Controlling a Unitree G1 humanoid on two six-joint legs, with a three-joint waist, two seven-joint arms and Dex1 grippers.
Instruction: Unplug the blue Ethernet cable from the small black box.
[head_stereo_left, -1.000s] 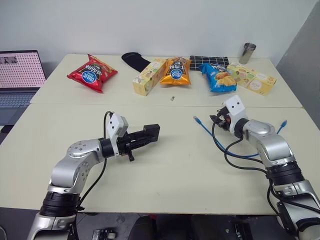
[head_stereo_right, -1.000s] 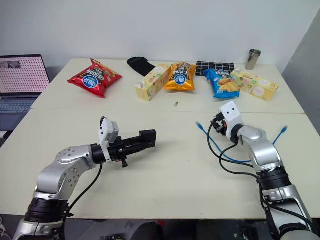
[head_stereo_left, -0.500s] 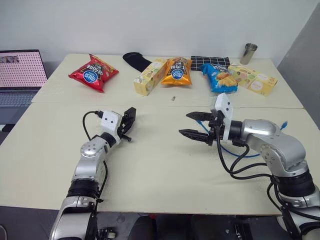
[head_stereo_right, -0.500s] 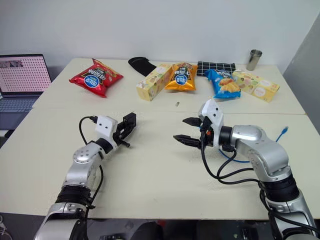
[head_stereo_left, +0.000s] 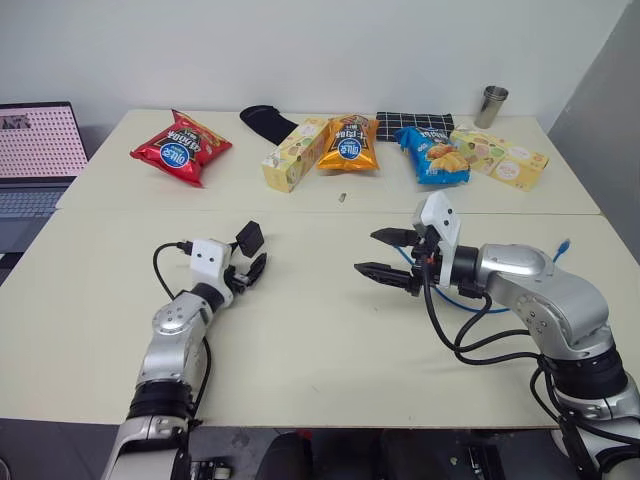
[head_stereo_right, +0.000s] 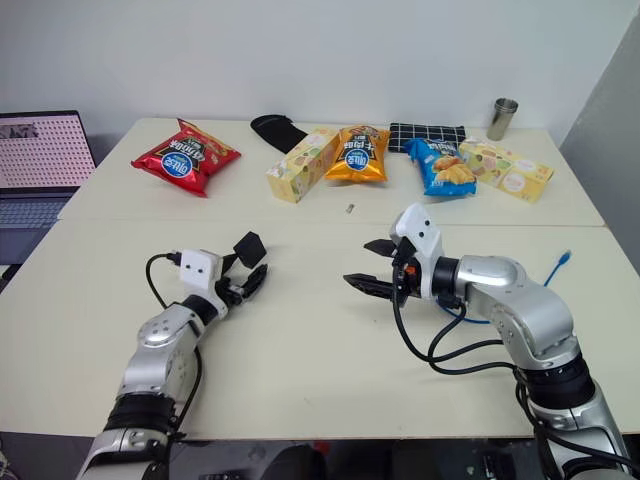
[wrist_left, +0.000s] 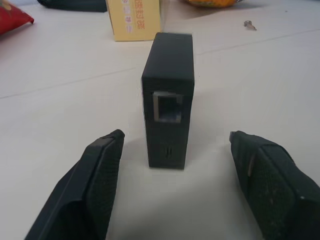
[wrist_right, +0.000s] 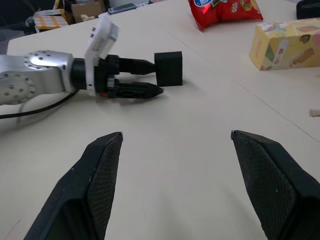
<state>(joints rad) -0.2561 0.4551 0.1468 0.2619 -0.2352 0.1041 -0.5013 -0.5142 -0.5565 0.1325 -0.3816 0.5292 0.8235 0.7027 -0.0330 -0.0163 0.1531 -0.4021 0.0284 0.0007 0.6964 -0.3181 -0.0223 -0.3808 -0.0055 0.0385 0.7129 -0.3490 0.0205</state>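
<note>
We see the small black box (wrist_left: 168, 97) standing on edge on the table (head_stereo_left: 320, 340) just ahead of our released left claw (wrist_left: 175, 165), its empty port facing that claw, while the blue Ethernet cable (head_stereo_left: 462, 297) lies behind our released right claw (head_stereo_left: 385, 254).

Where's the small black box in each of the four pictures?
Left eye view: black box left of centre, at the left jaws' tips.
Right eye view: same spot.
Left wrist view: centre, standing on the table, empty port facing the camera.
Right wrist view: upper centre.
Shared landmark: the yellow carton, beyond the box.
</note>
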